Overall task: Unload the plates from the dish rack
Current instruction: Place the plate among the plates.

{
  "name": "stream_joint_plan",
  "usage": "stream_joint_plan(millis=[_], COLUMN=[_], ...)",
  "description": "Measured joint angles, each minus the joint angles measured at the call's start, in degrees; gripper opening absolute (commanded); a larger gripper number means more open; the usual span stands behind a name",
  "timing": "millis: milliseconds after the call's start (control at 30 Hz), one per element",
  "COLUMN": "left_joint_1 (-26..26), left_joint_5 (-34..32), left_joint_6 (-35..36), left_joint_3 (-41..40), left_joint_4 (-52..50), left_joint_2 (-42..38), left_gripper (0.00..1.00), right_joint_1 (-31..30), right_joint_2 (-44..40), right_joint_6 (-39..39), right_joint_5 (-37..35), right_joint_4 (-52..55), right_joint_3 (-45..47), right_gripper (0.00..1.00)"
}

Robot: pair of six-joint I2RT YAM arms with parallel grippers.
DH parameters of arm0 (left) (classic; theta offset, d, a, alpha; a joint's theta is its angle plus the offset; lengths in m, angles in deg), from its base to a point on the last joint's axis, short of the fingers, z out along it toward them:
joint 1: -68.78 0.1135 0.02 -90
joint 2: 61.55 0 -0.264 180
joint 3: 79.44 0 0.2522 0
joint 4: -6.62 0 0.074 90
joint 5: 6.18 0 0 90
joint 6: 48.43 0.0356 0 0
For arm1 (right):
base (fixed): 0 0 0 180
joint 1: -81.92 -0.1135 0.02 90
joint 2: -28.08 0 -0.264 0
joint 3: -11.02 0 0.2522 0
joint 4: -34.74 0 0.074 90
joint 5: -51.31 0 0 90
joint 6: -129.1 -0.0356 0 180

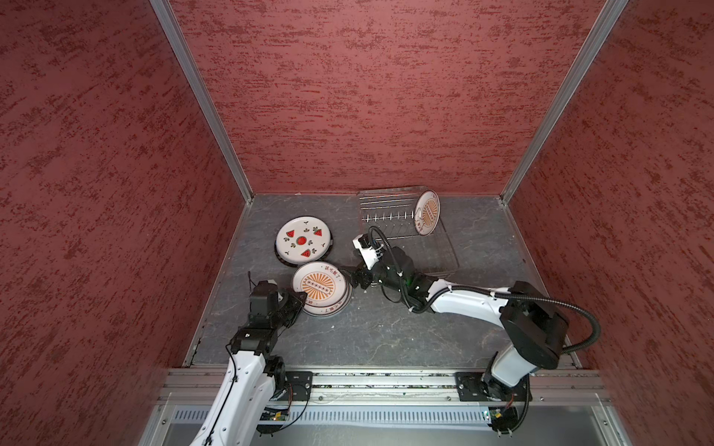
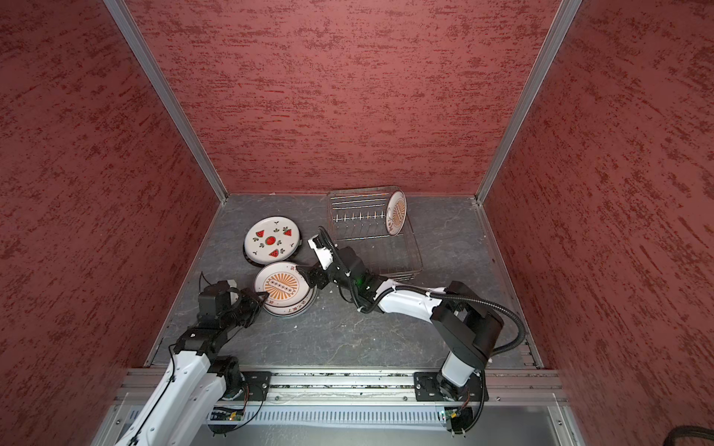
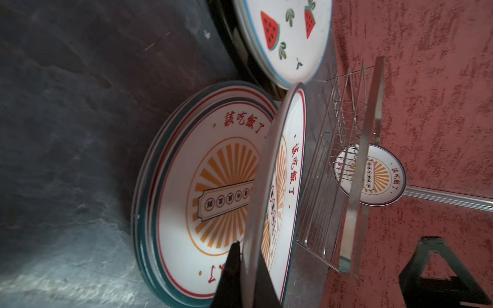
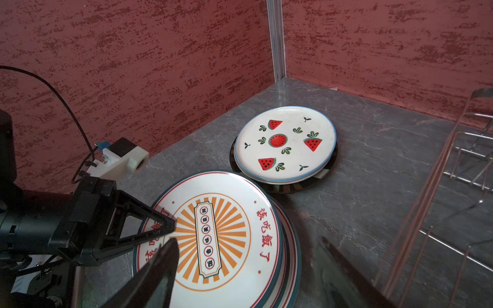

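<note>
My left gripper (image 1: 301, 299) (image 3: 246, 248) is shut on the rim of an orange-sunburst plate (image 1: 318, 285) (image 3: 282, 165) with red characters. This plate hangs slightly tilted over a stack of similar plates (image 1: 332, 311) (image 3: 186, 186). My right gripper (image 1: 353, 278) (image 4: 250, 266) stands open at the opposite edge of that plate (image 4: 221, 229), with one finger over it and the other beside the stack. The dish rack (image 1: 436, 255) (image 2: 405, 255) sits at the back right. One sunburst plate (image 1: 428, 212) (image 2: 396, 211) stands upright at the rack's right end.
A watermelon-printed plate (image 1: 303, 241) (image 4: 286, 142) lies on top of other plates, the lowest one dark, just behind the sunburst stack. Red walls close in three sides. The rack's row of prongs (image 1: 386, 216) stands bare.
</note>
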Motion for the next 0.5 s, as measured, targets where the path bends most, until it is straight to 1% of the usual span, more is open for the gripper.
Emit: stream_joint_plan(millis=[300,367,500], left_joint_1=[0.0,0.0,0.0], left_joint_5=[0.4,0.7,1.0], left_joint_6=[-0.1,-0.1,-0.3], left_joint_3=[-0.8,-1.0,-1.2], left_joint_4=[0.1,0.6,1.0], left_joint_2=[1.1,2.1,3.0], left_gripper=[0.00,0.03,0.12], right_joint_1=[0.0,0.0,0.0], right_joint_2=[3.5,3.8,3.8], right_joint_6=[0.3,0.3,0.5], right_joint_5=[-0.3,-0.5,-0.5], right_joint_4=[2.7,3.1,3.6], right_joint_3=[-2.1,-2.2,-2.2], right_gripper=[0.79,0.79,0.79])
